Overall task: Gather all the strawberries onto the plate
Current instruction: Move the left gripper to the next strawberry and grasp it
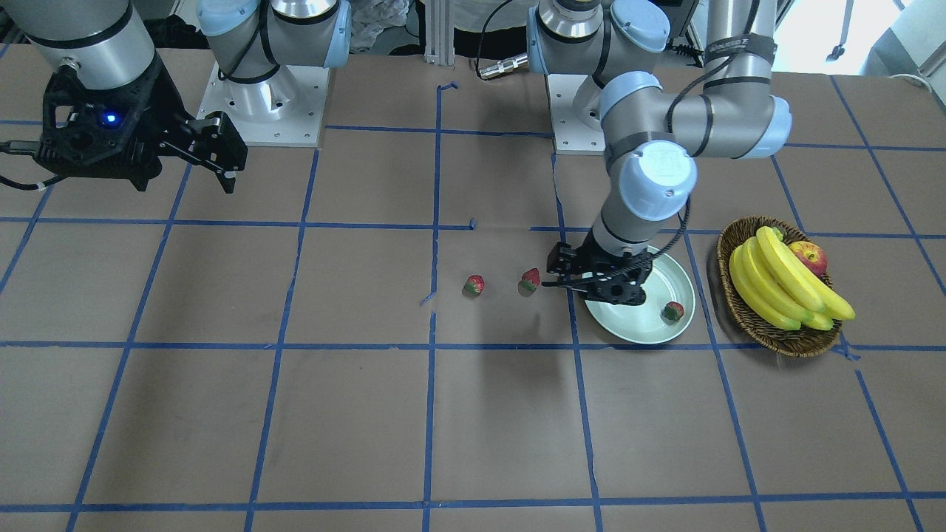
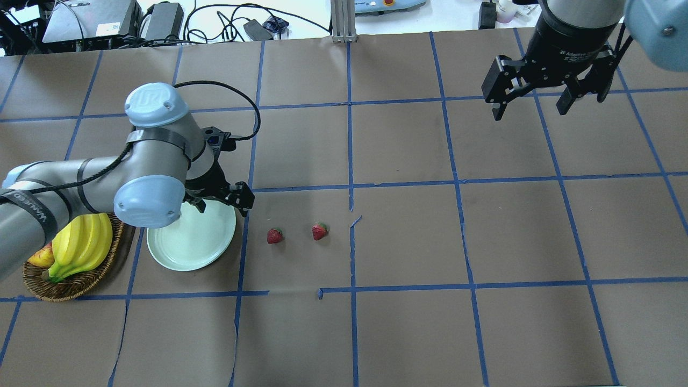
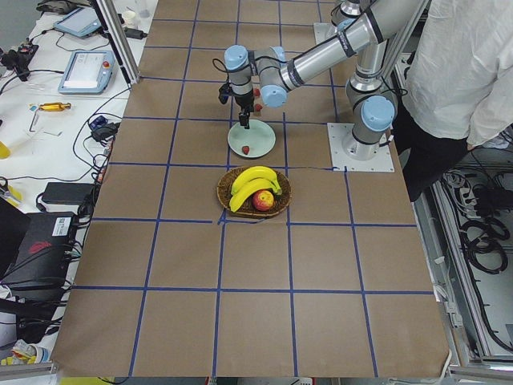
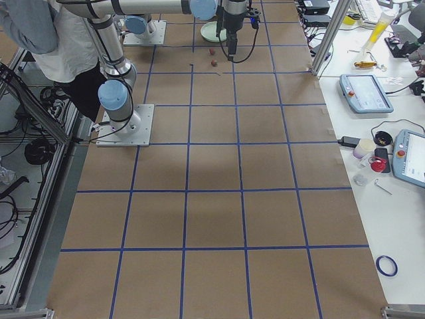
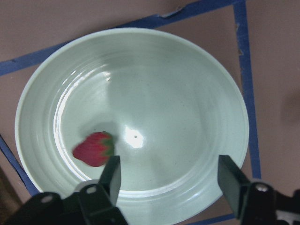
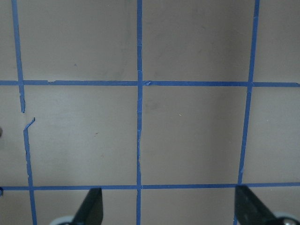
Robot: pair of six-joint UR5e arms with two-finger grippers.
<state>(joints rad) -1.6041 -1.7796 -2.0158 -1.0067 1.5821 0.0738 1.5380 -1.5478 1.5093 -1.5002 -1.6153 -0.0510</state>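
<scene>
The pale mint-green plate [image 1: 641, 327] lies left of the table's centre in the overhead view [image 2: 196, 244]. One strawberry [image 1: 672, 311] lies inside it and also shows in the left wrist view [image 5: 93, 149]; the arm hides it in the overhead view. Two more strawberries [image 2: 275, 235] [image 2: 320, 231] lie on the brown paper beside the plate [image 1: 530, 280] [image 1: 474, 285]. My left gripper [image 5: 171, 180] hangs open and empty just above the plate [image 5: 164, 84], near its rim [image 1: 595, 277]. My right gripper [image 2: 529, 105] is open and empty, high over the far right of the table [image 6: 169, 206].
A brown wicker basket [image 1: 739, 310] with bananas [image 1: 783, 284] and an apple [image 1: 809, 257] stands close beside the plate, on the side away from the loose berries. Blue tape lines grid the paper. Both arm bases [image 1: 262, 103] stand at the robot's table edge.
</scene>
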